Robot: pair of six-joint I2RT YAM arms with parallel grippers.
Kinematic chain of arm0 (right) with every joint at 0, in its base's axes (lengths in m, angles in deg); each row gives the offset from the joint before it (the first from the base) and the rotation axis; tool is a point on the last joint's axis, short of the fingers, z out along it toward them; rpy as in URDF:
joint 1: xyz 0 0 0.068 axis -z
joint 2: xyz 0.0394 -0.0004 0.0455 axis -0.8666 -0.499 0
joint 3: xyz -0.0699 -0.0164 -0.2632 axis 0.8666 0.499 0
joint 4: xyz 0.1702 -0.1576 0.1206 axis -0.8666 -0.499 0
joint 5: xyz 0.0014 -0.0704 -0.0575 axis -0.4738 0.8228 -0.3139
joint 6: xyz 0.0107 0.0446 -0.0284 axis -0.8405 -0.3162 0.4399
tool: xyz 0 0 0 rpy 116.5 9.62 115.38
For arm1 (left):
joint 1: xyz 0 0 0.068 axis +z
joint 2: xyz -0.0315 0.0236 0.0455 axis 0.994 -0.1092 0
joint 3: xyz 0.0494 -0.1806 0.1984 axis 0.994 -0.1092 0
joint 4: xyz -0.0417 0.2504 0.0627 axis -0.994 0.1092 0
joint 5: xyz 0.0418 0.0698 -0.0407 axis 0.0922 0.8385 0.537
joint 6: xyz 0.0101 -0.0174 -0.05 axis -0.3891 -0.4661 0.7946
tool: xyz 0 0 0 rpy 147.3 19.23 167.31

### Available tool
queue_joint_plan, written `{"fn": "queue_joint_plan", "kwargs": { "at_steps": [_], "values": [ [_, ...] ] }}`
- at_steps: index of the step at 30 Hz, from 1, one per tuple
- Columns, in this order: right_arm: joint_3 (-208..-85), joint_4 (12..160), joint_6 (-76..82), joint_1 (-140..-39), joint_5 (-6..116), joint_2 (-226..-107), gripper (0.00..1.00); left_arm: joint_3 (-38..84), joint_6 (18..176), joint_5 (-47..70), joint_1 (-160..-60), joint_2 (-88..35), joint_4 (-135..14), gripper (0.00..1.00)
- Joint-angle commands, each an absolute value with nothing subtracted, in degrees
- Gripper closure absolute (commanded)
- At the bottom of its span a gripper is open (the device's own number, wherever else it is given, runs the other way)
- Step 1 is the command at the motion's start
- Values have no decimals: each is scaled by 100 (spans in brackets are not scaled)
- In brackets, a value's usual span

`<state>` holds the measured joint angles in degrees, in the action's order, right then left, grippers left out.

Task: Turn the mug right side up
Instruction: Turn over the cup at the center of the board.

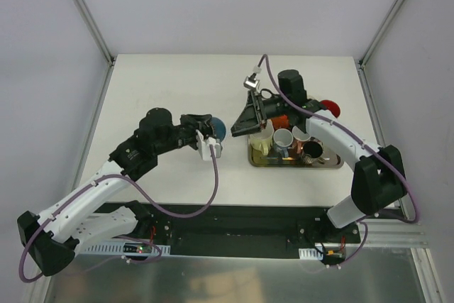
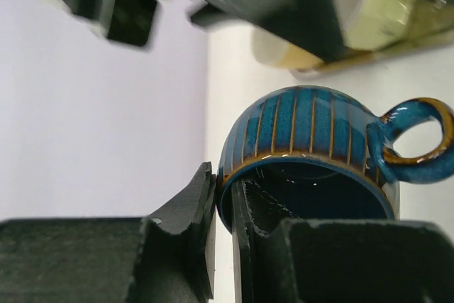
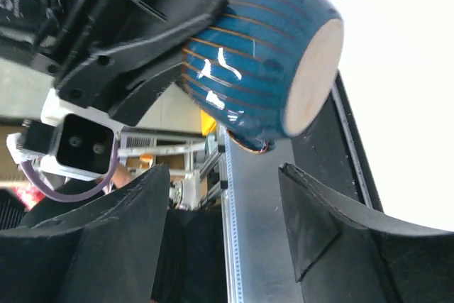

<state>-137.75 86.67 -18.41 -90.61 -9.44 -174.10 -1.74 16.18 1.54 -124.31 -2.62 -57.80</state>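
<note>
The mug (image 1: 220,129) is blue with thin gold stripes and hangs above the table's middle, tipped on its side. In the left wrist view the mug (image 2: 305,133) turns its mouth toward the camera, its handle (image 2: 418,140) to the right. My left gripper (image 2: 225,182) is shut on the mug's rim wall, one finger inside and one outside. In the right wrist view the mug (image 3: 262,62) shows its pale base to the right. My right gripper (image 3: 223,175) stands open just short of it, touching nothing. From above, the right gripper (image 1: 237,130) sits close to the mug's right side.
A metal tray (image 1: 294,164) right of centre holds a white mug (image 1: 282,140), a copper mug (image 1: 312,148) and a pale yellow one (image 1: 261,143). A red object (image 1: 330,109) lies in the back of the tray. The right arm reaches over the tray.
</note>
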Motion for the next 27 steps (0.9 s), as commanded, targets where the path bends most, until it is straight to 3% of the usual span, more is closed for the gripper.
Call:
{"fn": "queue_joint_plan", "kwargs": {
  "at_steps": [1,7,10,17,27],
  "values": [
    [-13812,8739,-1743,-8373,-687,-16901,29,845,2157,853,-12486,-355,-4123,100],
    [-13724,7677,-488,-7782,173,-16295,28,1919,3632,1698,-12486,-1628,-888,100],
    [-13741,6966,355,-7756,1051,-16022,28,2016,4853,2075,-12486,-2279,-243,100],
    [-13486,6524,1456,-7712,3144,-15459,28,1771,7000,2182,-12346,-2878,-566,100],
    [-13284,6340,1527,-7439,3269,-15090,28,1674,7880,2103,-12056,-3818,-1111,100]
  ]
}}
